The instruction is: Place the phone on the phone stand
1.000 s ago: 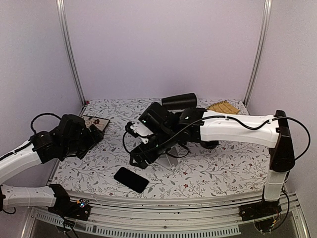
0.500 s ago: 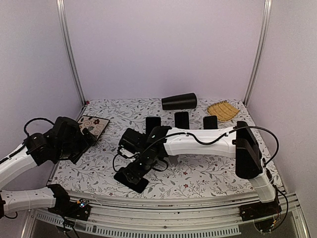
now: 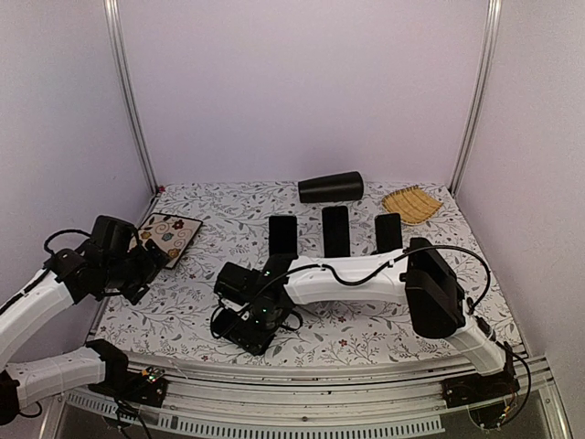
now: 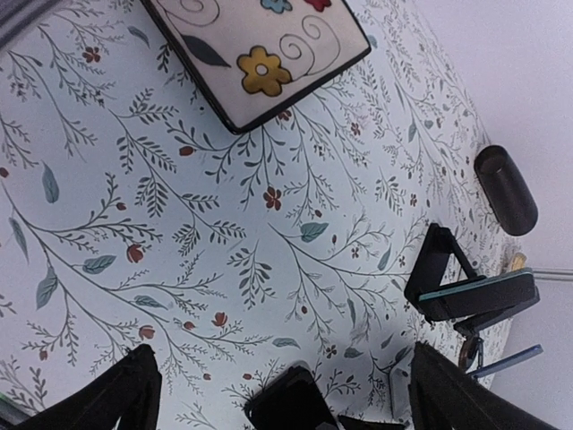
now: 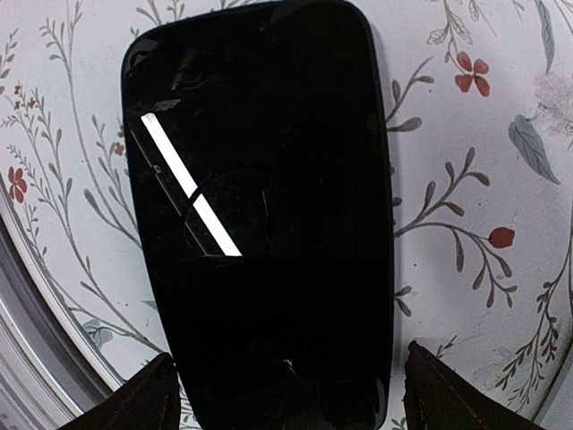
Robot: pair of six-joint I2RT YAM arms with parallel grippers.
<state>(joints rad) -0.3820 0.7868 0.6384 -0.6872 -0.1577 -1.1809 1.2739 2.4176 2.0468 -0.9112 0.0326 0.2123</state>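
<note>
The phone point(image 5: 260, 224) is a glossy black slab lying flat on the floral cloth near the table's front edge. It fills the right wrist view. My right gripper point(image 5: 291, 399) hangs low over it, open, one finger on each side of its near end; neither visibly touches it. From above, the right gripper point(image 3: 249, 322) hides most of the phone point(image 3: 243, 340). Three dark phone stands point(image 3: 335, 230) stand in a row behind; the one in the left wrist view point(image 4: 473, 296) bears a dark slab. My left gripper point(image 3: 146, 265) is open and empty at the left.
A flower-patterned square tile point(image 3: 170, 233) lies at the left near my left gripper. A black cylinder point(image 3: 330, 187) lies on its side at the back. A woven mat point(image 3: 409, 203) sits at the back right. The front rail point(image 3: 302, 389) runs close in front of the phone.
My right arm has come down to the phone, uncovering the three stands. The left arm has drawn back a little to the left.
</note>
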